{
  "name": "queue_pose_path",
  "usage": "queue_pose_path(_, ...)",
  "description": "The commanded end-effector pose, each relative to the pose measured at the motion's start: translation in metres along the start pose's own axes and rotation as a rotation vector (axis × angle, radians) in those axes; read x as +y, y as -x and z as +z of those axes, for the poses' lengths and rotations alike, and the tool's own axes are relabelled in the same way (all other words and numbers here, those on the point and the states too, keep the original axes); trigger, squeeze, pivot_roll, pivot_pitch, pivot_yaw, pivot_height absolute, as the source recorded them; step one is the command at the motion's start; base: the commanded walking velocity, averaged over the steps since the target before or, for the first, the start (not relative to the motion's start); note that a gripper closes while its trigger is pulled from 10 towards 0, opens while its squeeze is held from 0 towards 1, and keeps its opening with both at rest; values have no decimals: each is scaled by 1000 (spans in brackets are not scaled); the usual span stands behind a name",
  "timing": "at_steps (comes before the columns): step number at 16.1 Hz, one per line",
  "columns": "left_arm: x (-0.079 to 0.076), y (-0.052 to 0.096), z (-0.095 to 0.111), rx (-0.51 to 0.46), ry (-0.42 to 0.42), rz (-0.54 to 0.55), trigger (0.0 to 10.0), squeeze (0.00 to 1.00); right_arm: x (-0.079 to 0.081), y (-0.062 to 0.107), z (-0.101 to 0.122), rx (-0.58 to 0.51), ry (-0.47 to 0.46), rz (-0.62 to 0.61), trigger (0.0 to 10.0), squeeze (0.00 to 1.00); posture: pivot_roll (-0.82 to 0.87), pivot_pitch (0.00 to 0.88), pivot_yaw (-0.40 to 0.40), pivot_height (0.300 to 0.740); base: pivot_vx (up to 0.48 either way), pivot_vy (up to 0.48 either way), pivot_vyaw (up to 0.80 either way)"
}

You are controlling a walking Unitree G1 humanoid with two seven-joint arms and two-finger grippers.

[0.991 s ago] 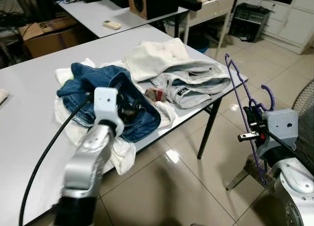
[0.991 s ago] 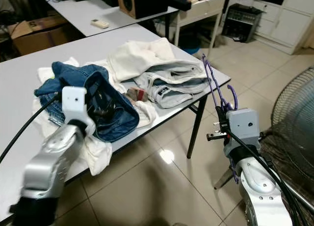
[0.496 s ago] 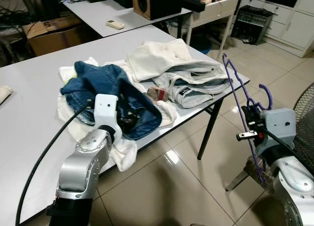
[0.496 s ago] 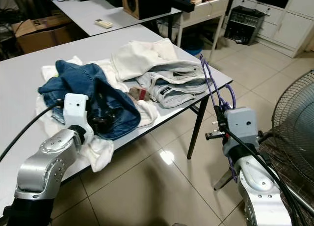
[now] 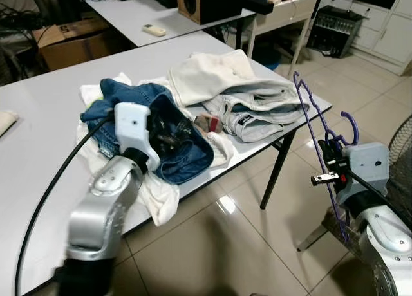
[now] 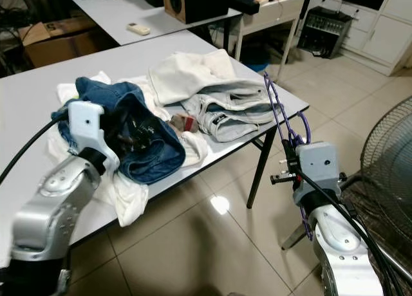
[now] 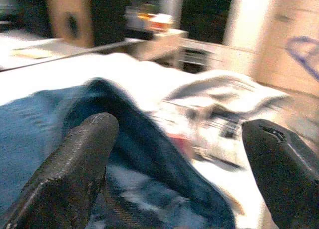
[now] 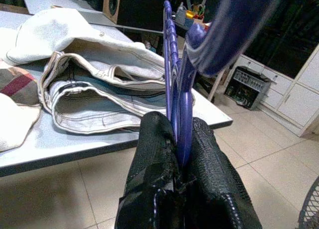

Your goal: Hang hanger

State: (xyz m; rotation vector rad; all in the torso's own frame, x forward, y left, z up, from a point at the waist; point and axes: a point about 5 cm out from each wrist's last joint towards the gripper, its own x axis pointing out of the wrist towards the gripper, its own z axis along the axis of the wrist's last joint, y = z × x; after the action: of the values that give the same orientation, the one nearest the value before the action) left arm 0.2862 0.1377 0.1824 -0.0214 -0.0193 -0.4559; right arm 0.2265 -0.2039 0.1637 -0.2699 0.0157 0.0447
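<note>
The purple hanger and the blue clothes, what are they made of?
The purple hanger looks like smooth plastic, going by its glossy, even colour. The blue clothes look like denim, a thick, matte, faded fabric with folds. The right gripper pinches the hanger.

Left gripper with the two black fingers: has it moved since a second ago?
Yes. The left gripper has shifted slightly up and leftward over the blue denim jeans, fingers open.

1. No text, label, brand, number or sign could be read anywhere.
2. The cardboard box [image 5: 67, 44] behind the tabletop [image 5: 38, 122] bore dark printing too small to make out.
3. The light jeans [image 5: 254, 109] carried a dark patch, its lettering illegible.
</note>
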Motion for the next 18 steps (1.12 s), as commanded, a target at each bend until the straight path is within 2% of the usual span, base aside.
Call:
queue_pose_path(1,0,6,-4,27,-31,-60,10000,0,0,-1,3,-13,6,5,10000,0,-220,27,30,740,0,0,0)
queue_pose_path(4,35,12,-11,77,-76,114,10000,0,0,-2,2,-11,3,5,10000,0,-217,27,28,740,0,0,0)
queue_pose_path(7,50,11,-21,151,-90,271,10000,0,1,-2,3,-12,4,10,10000,0,-219,26,26,740,0,0,0)
queue_pose_path(8,46,7,-30,194,-89,282,10000,0,1,-3,3,-12,5,12,10000,0,-219,26,26,740,0,0,0)
queue_pose_path(10,34,1,-39,224,-73,217,10000,0,1,-3,3,-13,6,14,10000,0,-219,26,26,740,0,0,0)
queue_pose_path(11,25,-6,-48,234,-2,201,10000,0,1,-3,3,-14,8,16,10000,0,-227,23,25,740,0,0,0)
queue_pose_path(13,25,-9,-58,284,27,247,10000,0,1,-2,4,-15,10,14,10000,0,-232,24,29,740,0,0,0)
queue_pose_path(14,27,-9,-60,294,43,268,9529,0,1,-2,4,-15,10,12,10000,0,-235,23,33,740,0,0,0)
queue_pose_path(15,27,-10,-60,291,69,272,5843,0,1,-2,4,-15,10,11,10000,0,-235,23,33,740,0,0,0)
queue_pose_path(16,26,-11,-59,281,93,269,4039,0,1,-1,4,-15,10,10,10000,0,-235,23,33,740,0,0,0)
queue_pose_path(17,22,-14,-54,240,153,240,0,0,1,-1,3,-15,10,9,10000,0,-235,19,37,740,0,0,0)
queue_pose_path(18,18,-17,-49,202,211,212,0,0,1,-1,3,-16,9,8,10000,0,-235,19,37,740,0,0,0)
